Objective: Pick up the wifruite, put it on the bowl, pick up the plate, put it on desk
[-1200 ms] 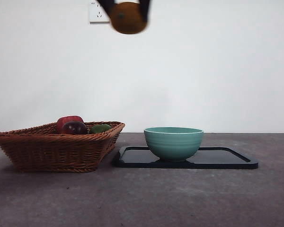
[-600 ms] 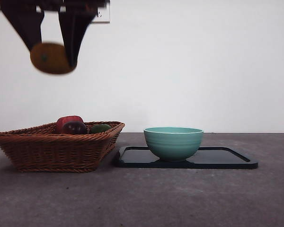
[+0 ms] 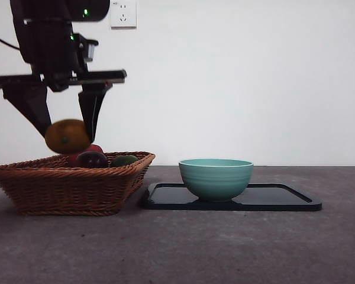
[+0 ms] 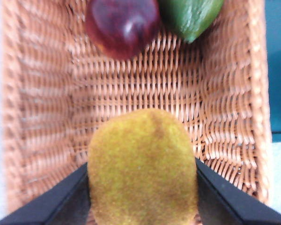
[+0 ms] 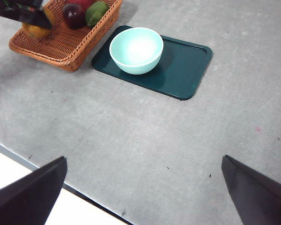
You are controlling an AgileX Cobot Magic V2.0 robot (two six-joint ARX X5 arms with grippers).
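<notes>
The wifruite, a small rounded orange fruit, hangs just above the left part of the brown wicker basket. My left gripper is shut on it; in the left wrist view the fruit sits between the two black jaws over the basket's weave. The mint-teal bowl stands empty on a dark plate to the right of the basket, on the grey desk. My right gripper is open and empty, high above the desk; its view shows the bowl, the plate and the fruit.
The basket holds a dark red fruit, a red apple behind it and a green fruit; the dark red and green ones also show in the left wrist view. The desk's near edge runs below the right gripper.
My left gripper has carried the wifruite from the top centre of the front view leftward and down, to just above the basket. Bowl, plate and basket have not moved.
</notes>
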